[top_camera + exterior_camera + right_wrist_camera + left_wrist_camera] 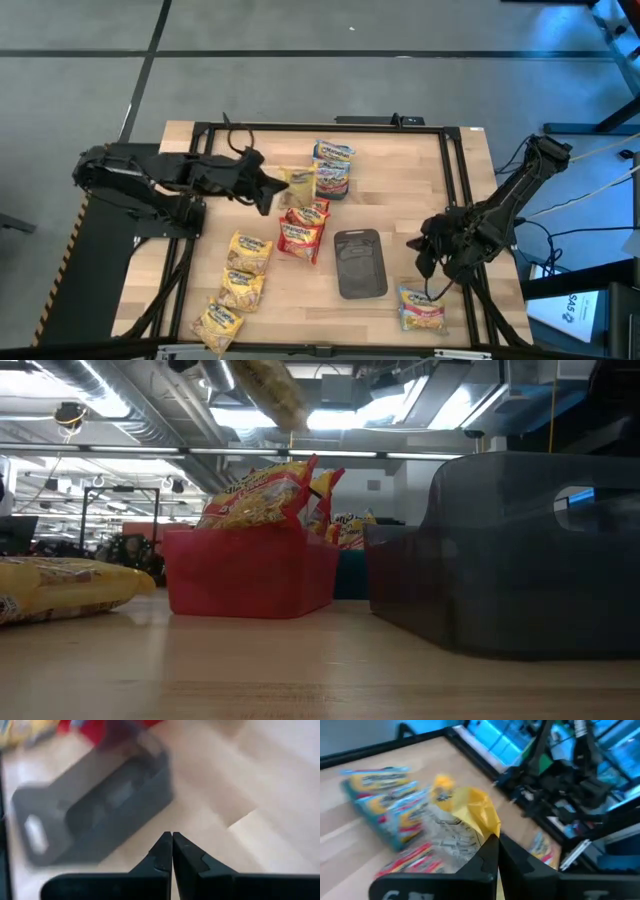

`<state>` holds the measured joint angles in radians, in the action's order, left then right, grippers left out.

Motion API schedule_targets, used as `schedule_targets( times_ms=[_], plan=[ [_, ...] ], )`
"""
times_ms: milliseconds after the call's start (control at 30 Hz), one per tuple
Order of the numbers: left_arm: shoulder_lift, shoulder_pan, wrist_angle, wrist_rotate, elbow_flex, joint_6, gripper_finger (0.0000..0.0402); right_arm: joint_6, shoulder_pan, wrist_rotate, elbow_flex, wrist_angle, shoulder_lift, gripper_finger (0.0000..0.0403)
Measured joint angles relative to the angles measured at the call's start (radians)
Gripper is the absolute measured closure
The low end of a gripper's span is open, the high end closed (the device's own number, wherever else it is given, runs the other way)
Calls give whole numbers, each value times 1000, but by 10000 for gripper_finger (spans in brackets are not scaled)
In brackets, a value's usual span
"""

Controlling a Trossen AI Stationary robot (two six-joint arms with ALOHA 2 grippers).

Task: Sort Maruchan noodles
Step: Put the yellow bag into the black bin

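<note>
My left gripper (pixel 268 188) is above the table's middle left, shut on a yellow noodle packet (pixel 298 183), which also shows high up in the low view (pixel 270 390). Blue-and-pink packets (pixel 333 166) lie just beyond it. Red packets (pixel 303 230) stick up out of a red tray (pixel 250 575). Three more yellow packets (pixel 243 288) lie flat near the left front edge. A single packet (pixel 422 308) lies at the right front. My right gripper (pixel 420 250) is shut and holds nothing, right of the grey tray (pixel 360 263). My left gripper pinches the yellow packet between its two fingers at one crumpled edge (pixel 487 827), coming level from the table's left. The packet is lifted clear of the table and sticks out past the fingertips (pixel 492 845) toward the right.
The grey tray (pixel 95 815) stands on bare wood in front of my right gripper (pixel 172 837). A black frame (pixel 455 180) runs around the tabletop. Bare wood lies between the grey tray and the table's far right corner.
</note>
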<state>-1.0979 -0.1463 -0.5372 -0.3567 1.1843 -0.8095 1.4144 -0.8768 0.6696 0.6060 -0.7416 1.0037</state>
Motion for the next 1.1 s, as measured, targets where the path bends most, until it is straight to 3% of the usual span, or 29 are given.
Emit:
schedule_targets(
  times_ms=[200, 400, 800, 1100],
  plan=[
    [-125, -43, 131, 10, 0, 8, 401, 150, 7, 145, 0, -123, -1, 391],
    [-238, -54, 310, 33, 1, 20, 401, 209, 73, 156, 0, -205, -1, 391],
    [-485, -53, 343, 89, 202, 85, 402, 178, 171, 178, 5, -200, -1, 391],
    [-651, -49, 342, 144, 289, 85, 401, 92, 177, 219, 92, -212, -1, 391]
  ],
)
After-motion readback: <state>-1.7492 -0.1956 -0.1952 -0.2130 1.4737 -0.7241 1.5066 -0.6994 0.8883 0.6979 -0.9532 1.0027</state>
